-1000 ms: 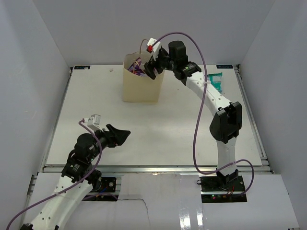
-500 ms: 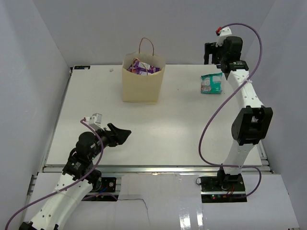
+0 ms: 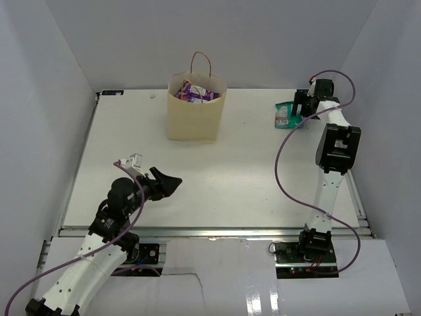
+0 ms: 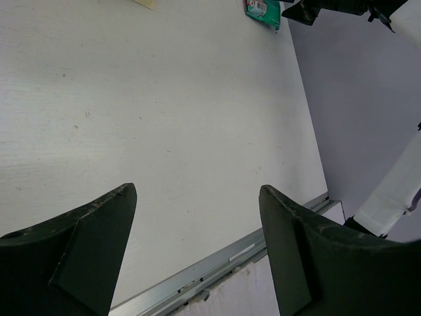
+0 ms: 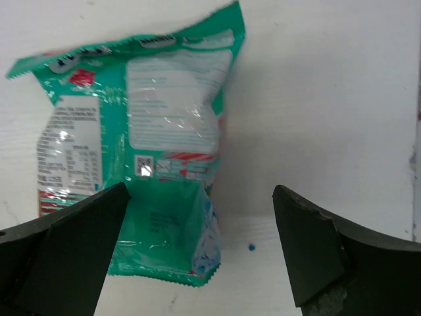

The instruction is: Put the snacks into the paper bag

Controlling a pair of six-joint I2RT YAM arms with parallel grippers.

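The tan paper bag [image 3: 195,113] stands upright at the back middle of the table, with purple snack packets [image 3: 195,93] showing in its open top. A teal snack pouch [image 3: 285,116] lies flat at the back right. It takes up the left half of the right wrist view [image 5: 141,145] and also shows far off in the left wrist view [image 4: 262,10]. My right gripper [image 3: 300,113] hovers just over the pouch, open, its near corner between the fingers [image 5: 72,250]. My left gripper [image 3: 168,185] is open and empty above the front left of the table.
White walls close in the table on the left, back and right. A metal rail [image 3: 210,230] runs along the front edge. The right arm's purple cable [image 3: 279,164] loops over the right side of the table.
My right arm swung from the bag's opening to the back right and came down over the teal pouch. The left arm barely moved.
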